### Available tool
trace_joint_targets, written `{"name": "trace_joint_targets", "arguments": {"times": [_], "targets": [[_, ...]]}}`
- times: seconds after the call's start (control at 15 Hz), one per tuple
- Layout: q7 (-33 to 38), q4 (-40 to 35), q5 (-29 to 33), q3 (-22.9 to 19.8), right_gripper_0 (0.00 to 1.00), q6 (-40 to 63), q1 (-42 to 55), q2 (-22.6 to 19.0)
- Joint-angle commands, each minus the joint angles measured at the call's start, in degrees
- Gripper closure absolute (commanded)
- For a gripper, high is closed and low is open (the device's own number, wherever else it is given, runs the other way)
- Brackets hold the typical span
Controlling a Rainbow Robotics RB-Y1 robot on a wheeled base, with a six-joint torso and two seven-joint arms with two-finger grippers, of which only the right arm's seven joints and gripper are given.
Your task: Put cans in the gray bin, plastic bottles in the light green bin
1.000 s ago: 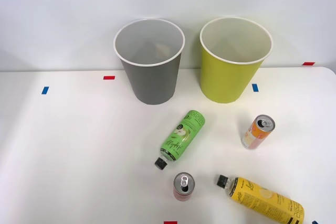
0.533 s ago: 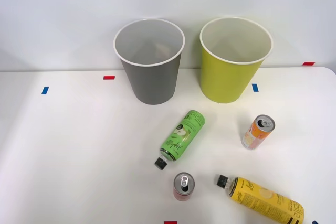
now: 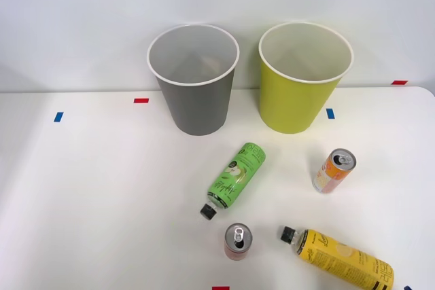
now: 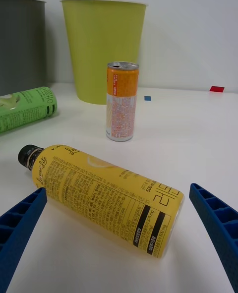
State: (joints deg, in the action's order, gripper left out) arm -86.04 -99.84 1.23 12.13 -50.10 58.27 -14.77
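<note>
The gray bin (image 3: 196,79) and the light green bin (image 3: 303,78) stand side by side at the back of the table. A green-labelled bottle (image 3: 234,178) lies in the middle. An orange-and-white can (image 3: 333,170) stands upright to its right. A red can (image 3: 237,241) stands near the front edge. A yellow-labelled bottle (image 3: 340,258) lies at the front right. In the right wrist view, my right gripper (image 4: 121,236) is open, low over the table, its fingers (image 4: 22,223) on either side of the yellow bottle (image 4: 106,199). Beyond it are the orange can (image 4: 121,102), the green bottle (image 4: 25,107) and both bins (image 4: 101,47).
Small red and blue tape marks (image 3: 141,100) dot the white table (image 3: 88,195). A plain white wall rises right behind the bins. The table's far left holds no objects.
</note>
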Motion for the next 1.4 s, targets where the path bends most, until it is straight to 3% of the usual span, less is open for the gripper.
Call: {"name": "trace_joint_targets", "arguments": {"times": [0.07,1.4], "targets": [[0.0,0.0,0.0,0.0,0.0,0.0,0.0,0.0],[0.0,0.0,0.0,0.0,0.0,0.0,0.0,0.0]]}}
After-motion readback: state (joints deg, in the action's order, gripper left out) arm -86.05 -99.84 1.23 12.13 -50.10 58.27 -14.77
